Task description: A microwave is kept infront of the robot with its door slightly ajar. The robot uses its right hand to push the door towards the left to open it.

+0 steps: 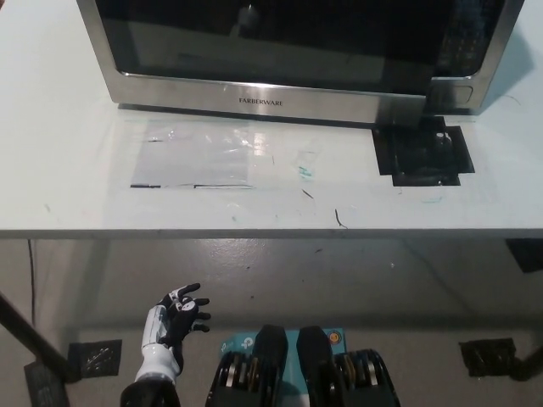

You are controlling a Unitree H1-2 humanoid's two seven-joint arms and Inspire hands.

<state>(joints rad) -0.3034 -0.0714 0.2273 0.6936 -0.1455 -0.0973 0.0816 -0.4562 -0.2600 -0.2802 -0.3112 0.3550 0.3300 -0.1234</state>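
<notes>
The microwave (293,51) stands on the white table (68,170) at 12 o'clock, cut off by the top edge. Its door (263,85), bearing a brand name, juts slightly forward at its right end, so it seems to be ajar, though the gap is hard to judge from above. A black taped patch (422,153) lies on the table toward 2 o'clock. The left hand (174,320) hangs at 7 o'clock below the table edge, released, fingers apart, grasping nothing. The right hand is out of view.
</notes>
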